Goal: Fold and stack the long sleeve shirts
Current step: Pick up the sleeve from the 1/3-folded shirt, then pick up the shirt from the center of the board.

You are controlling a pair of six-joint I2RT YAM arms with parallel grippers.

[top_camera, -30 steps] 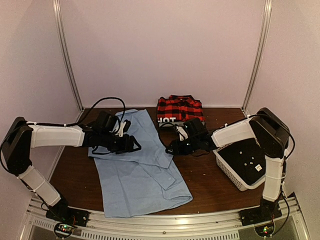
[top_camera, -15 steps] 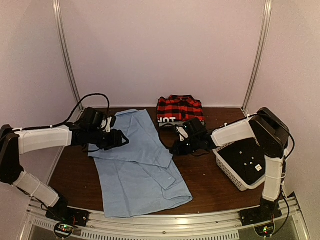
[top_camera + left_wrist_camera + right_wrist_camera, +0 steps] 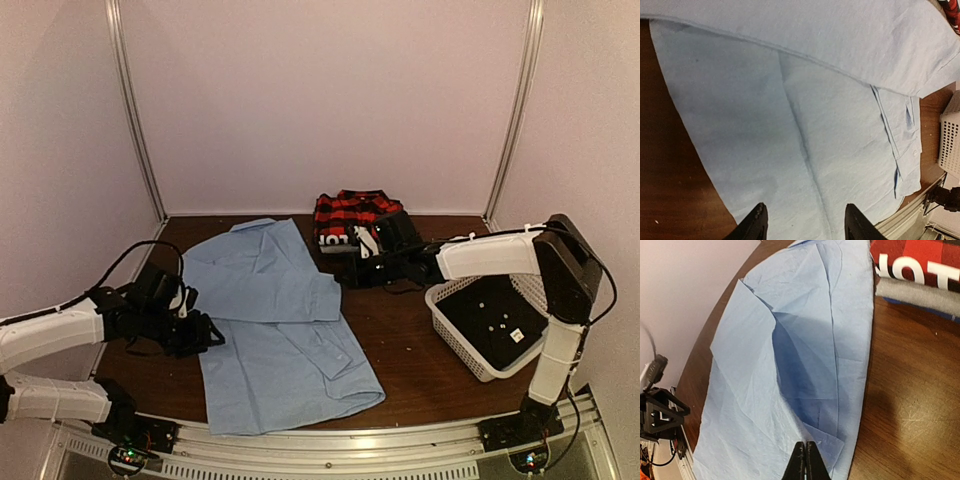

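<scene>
The light blue long sleeve shirt (image 3: 270, 330) lies spread on the brown table, its upper part folded across. My right gripper (image 3: 347, 278) is at the shirt's right edge. In the right wrist view that gripper (image 3: 806, 454) is shut on a pinch of the blue cloth (image 3: 755, 390), which rises into a small tent. My left gripper (image 3: 212, 338) hovers open at the shirt's near-left edge. Only flat blue cloth (image 3: 790, 100) shows between the left gripper's (image 3: 805, 220) fingers. The red-and-black plaid shirt (image 3: 355, 212) sits folded at the back, also in the right wrist view (image 3: 925, 252).
A white mesh basket (image 3: 447, 312) stands at the right, its wall visible in the left wrist view (image 3: 951, 135). A grey folded layer (image 3: 920, 292) lies under the plaid shirt. Metal frame posts rise at both back corners. A rail (image 3: 330, 445) runs along the near edge.
My left arm has drawn back from the shirt's upper left to its near-left edge. The right gripper has shut on the shirt's right edge and lifted slightly.
</scene>
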